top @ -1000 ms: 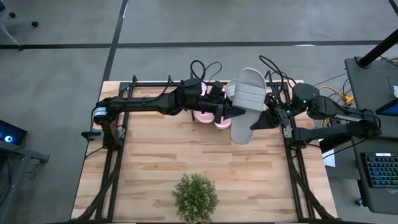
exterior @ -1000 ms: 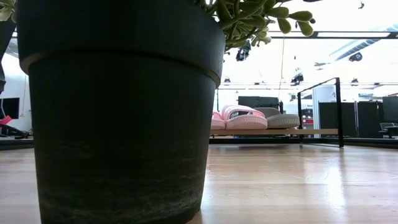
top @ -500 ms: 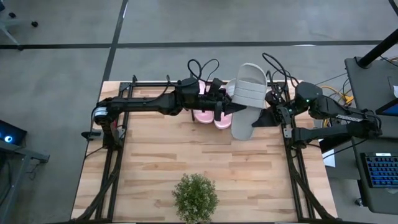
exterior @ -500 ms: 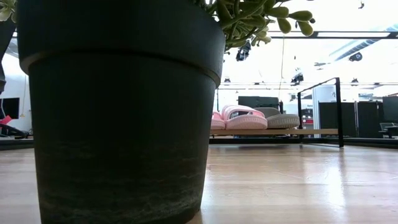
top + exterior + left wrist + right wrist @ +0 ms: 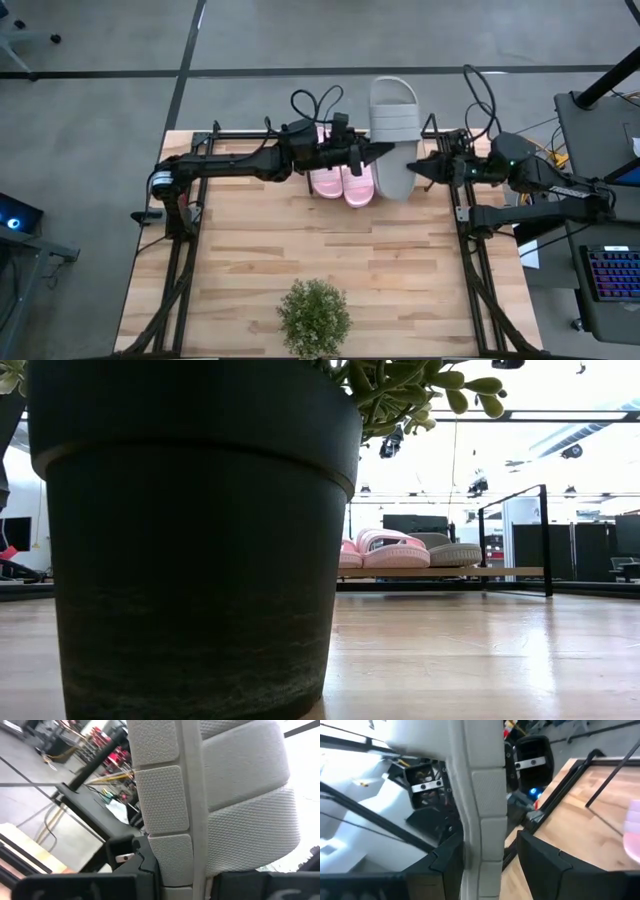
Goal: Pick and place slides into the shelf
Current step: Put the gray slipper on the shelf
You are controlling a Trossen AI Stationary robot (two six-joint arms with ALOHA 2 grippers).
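Observation:
A light grey slide [image 5: 393, 135] hangs over the far part of the table, its length running from near to far. My left gripper [image 5: 377, 158] reaches in from the left and is shut on it. My right gripper [image 5: 423, 168] is open at the slide's right side. Its fingers [image 5: 540, 855] stand on either side of the sole [image 5: 481, 840], with a gap showing at one of them. Two pink slides [image 5: 343, 183] and another grey slide [image 5: 450, 550] rest sole-down on the shelf [image 5: 500, 572]. My left gripper pinches the grey slide's sole at its side edge [image 5: 172, 855], one finger on the underside and one on the footbed side beside the strap [image 5: 250, 810]. The fingers come about level from the table's left, across the slide. The slide is lifted clear above the shelf.
A potted plant [image 5: 314, 315] stands near the table's front edge, and its dark pot [image 5: 190, 540] fills much of the low view. The plank tabletop [image 5: 250, 250] lies bare between plant and shelf. A desk with a keyboard [image 5: 612, 280] stands to the right.
The grey slide has swung from a slant to run near-to-far and has shifted toward the far edge, along with my left gripper. My right gripper has turned and drawn back a little toward the table's far side.

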